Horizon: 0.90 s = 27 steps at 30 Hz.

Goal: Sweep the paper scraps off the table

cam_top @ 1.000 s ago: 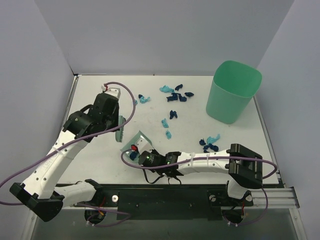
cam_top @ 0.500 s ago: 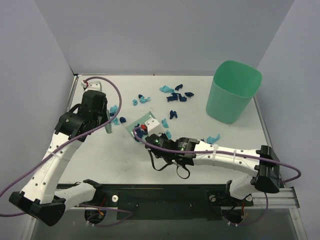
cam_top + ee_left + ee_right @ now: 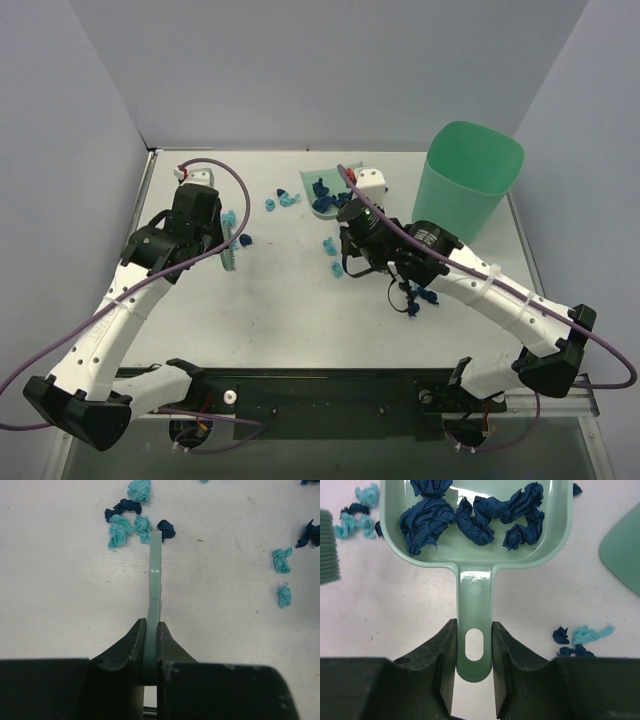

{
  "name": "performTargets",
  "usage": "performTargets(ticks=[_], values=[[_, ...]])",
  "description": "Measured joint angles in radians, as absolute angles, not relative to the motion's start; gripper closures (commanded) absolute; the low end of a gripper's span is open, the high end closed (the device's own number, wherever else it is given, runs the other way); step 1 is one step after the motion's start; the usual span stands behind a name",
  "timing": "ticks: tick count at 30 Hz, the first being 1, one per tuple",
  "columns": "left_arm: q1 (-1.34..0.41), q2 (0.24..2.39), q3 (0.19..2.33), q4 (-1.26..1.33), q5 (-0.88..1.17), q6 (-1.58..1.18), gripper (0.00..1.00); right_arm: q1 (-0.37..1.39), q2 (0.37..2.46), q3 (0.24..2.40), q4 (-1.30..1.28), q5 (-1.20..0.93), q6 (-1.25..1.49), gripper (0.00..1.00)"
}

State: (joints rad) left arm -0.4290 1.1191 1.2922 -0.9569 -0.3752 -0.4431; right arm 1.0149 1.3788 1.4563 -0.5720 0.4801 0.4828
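My left gripper (image 3: 152, 630) is shut on the thin handle of a green hand brush (image 3: 155, 570), seen edge-on, whose far end is in the air above a cluster of teal and navy paper scraps (image 3: 120, 530). In the top view the brush (image 3: 231, 252) hangs at the table's left. My right gripper (image 3: 474, 630) is shut on the handle of a pale green dustpan (image 3: 475, 587), which holds several navy scraps (image 3: 427, 522). The dustpan (image 3: 325, 200) is held in the air above the far middle of the white table (image 3: 280, 310). More scraps lie loose (image 3: 335, 250), (image 3: 420, 295), (image 3: 285, 200).
A tall green bin (image 3: 470, 180) stands at the far right of the table, just right of the dustpan, and its edge shows in the right wrist view (image 3: 625, 550). Grey walls close the left, back and right sides. Purple cables loop over both arms.
My right arm has carried the dustpan from the near left to the far middle, and navy scraps now lie in it. The left arm with the brush shifted back and left.
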Motion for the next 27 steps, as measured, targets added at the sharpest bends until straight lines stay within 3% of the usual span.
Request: performTargets(ticks=[12,27], values=[[-0.429,1.123,1.275,-0.931,-0.351,-0.441,1.0,0.726,1.336,1.599,-0.634,0.425,0.607,1.0],[-0.429,1.156,1.268,-0.922,-0.332,-0.44,1.0,0.322,1.295,1.598,-0.581,0.146,0.851,1.0]])
